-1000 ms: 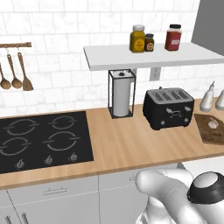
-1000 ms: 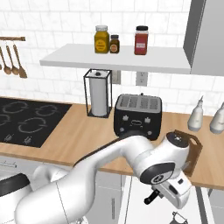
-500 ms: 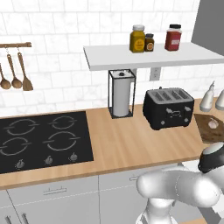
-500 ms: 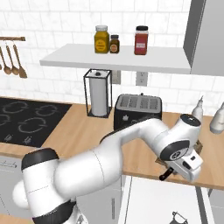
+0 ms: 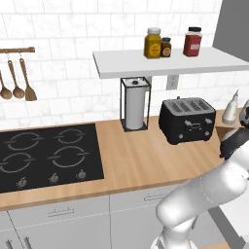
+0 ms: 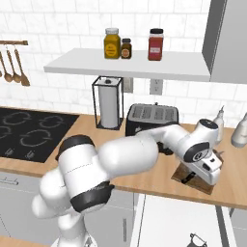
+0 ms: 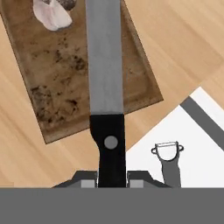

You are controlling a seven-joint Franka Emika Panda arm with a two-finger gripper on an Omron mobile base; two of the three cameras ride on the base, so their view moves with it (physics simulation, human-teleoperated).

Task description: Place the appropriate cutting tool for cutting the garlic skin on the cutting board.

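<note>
In the hand view my gripper (image 7: 111,180) is shut on the black handle of the cutting tool (image 7: 105,70), a knife. Its long grey blade reaches out over the dark brown cutting board (image 7: 57,96). The whitish-pink garlic (image 7: 51,13) lies on the board's far end, just left of the blade. In the right base view the hand (image 6: 206,169) hangs low over the cutting board (image 6: 182,174) at the counter's right end. Whether the blade touches the board is unclear. In the left base view the dark wrist (image 5: 236,141) sits at the right edge.
A black toaster (image 6: 152,118) and a paper towel holder (image 6: 108,103) stand behind and left of the board. Two pale shakers (image 6: 240,130) stand at the back right. A grey peeler (image 7: 167,159) lies on a white surface below the counter edge. The stove (image 5: 48,155) is far left.
The arm has swung up from low in front of the cabinets and rightward. The hand with the knife now sits over the cutting board.
</note>
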